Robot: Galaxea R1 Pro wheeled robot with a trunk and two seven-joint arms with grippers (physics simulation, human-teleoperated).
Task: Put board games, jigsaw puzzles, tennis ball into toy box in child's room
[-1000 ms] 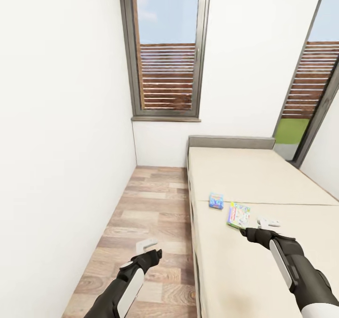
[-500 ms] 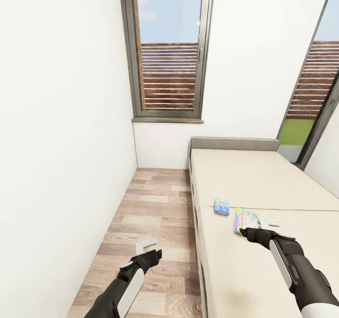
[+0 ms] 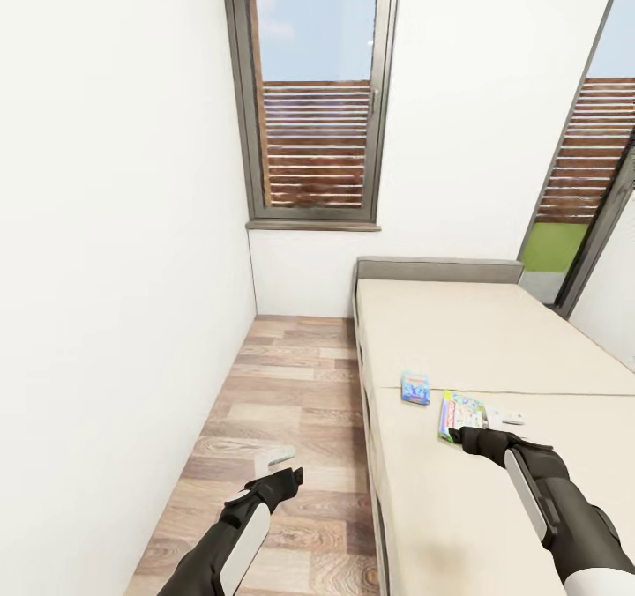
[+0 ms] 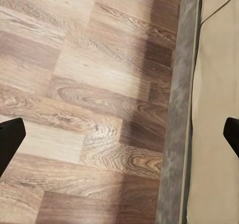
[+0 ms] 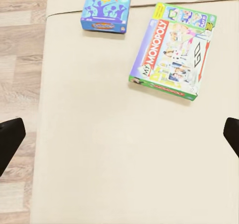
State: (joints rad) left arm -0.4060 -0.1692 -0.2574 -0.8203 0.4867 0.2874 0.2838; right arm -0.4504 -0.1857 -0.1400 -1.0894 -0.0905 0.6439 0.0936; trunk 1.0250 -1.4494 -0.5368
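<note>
Two board games lie on the beige bed (image 3: 459,331): a small blue box (image 3: 414,387) near the bed's left edge and a green-white-red Monopoly box (image 3: 462,413) just right of it. My right gripper (image 3: 504,418) hovers open over the mattress, just short of the Monopoly box's near end. In the right wrist view the blue box (image 5: 106,6) and the Monopoly box (image 5: 173,51) lie flat ahead of the open right gripper (image 5: 119,134). My left gripper (image 3: 273,459) hangs open over the wooden floor, left of the bed, holding nothing.
A narrow strip of wooden floor (image 3: 282,402) runs between the white left wall (image 3: 115,270) and the bed's grey side (image 4: 177,114). A tall window (image 3: 313,93) fills the far wall. A second glazed opening (image 3: 586,199) stands at the far right.
The camera shifted a little a second ago, moving the bed and boxes rightward in the picture. The Monopoly box now lies closer to my right gripper. Both grippers stay open.
</note>
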